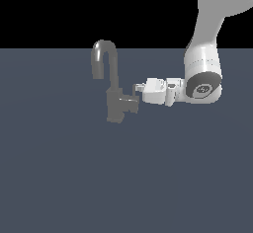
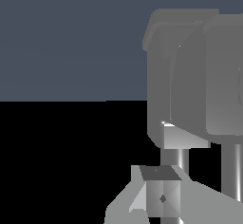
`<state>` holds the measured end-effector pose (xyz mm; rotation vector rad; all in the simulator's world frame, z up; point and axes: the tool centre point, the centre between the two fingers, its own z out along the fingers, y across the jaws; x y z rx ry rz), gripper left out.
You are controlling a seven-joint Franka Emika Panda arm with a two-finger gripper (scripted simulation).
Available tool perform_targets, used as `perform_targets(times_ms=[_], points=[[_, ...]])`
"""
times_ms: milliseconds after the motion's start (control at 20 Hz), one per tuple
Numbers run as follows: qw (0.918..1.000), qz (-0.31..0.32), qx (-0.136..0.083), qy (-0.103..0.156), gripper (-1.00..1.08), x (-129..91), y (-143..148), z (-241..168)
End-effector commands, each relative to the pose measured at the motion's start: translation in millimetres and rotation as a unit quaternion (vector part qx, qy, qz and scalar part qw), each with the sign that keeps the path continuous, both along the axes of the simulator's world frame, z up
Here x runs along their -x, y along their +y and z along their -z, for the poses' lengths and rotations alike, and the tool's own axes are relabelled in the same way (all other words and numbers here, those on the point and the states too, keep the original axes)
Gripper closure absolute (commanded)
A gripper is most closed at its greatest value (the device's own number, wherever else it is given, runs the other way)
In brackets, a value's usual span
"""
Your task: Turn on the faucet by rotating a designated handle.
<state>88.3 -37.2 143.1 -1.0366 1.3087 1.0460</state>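
A tall grey metal faucet with a hooked, cane-shaped spout (image 1: 105, 59) is standing on the flat slate-blue floor (image 1: 64, 168), a little toward the exterior view's left of centre. Its body is showing as a blocky upright column, matte and evenly grey, darker along the shaded side. Low on that column, a short grey stub handle with a thin upright pin at its tip (image 1: 132, 98) is sticking out sideways toward the exterior view's right; the stub is looking squarish in section and darker than the spout, and the pin is rising just above it.

The white, glossy Panda arm (image 1: 202, 74) is reaching down from the upper right of the exterior view and bending so that its white two-fingered gripper (image 1: 137, 88) is pointing horizontally at the faucet. The fingertips are sitting right at the pin, at or just above the end of the stub; whether they are touching it is not clear at this size.

In the wrist view, the faucet's grey blocks are filling the upper right of the frame close up, with a pale grey fingertip pad (image 2: 161, 197) showing near the edge in front of a slim grey cylinder. Only this one finger is plainly showing, so I cannot tell whether the pincer is open, closed, or gripping the handle.
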Motion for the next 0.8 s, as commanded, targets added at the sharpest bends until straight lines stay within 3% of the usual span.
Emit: perform_targets(times_ms=[0,250,750], points=[[1.0000,-0.002,0.002,-0.002,1.08,-0.2,-0.1,-1.9],[1.0000,-0.002,0.002,-0.002,1.08,-0.3,0.1,-2.1],[1.0000,-0.002,0.002,-0.002,1.08,25.8,5.9,-7.9]])
